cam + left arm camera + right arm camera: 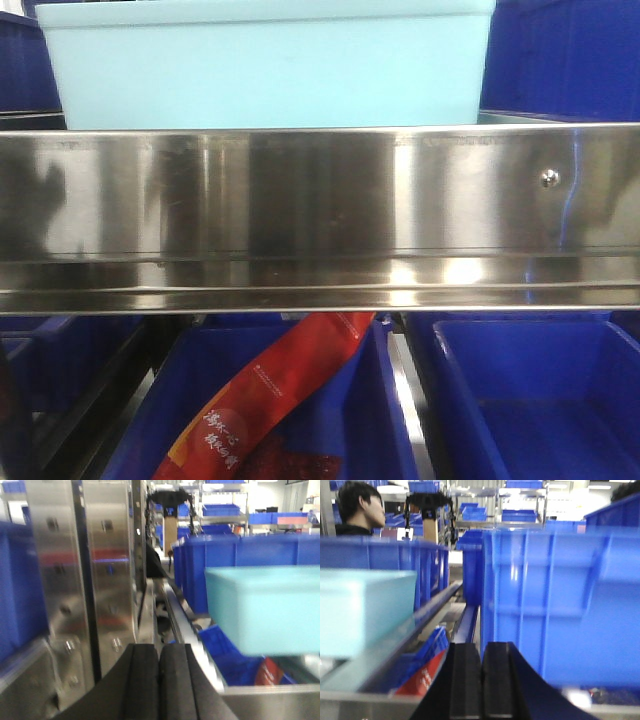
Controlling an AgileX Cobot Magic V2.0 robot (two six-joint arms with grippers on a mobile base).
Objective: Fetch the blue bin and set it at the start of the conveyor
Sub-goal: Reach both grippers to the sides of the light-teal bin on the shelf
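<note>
Blue bin [270,65]: sits just above the steel rail [320,215], apart from both grippers.
Left gripper [159,685]: clenched, pads together, nothing held.
Right gripper [481,685]: clenched, empty.
Below rail: dark blue crates [540,400], one holding a red packet [270,400].

The bin [270,65] apparently sits on the rack [320,210], above the crates [540,400].
</note>
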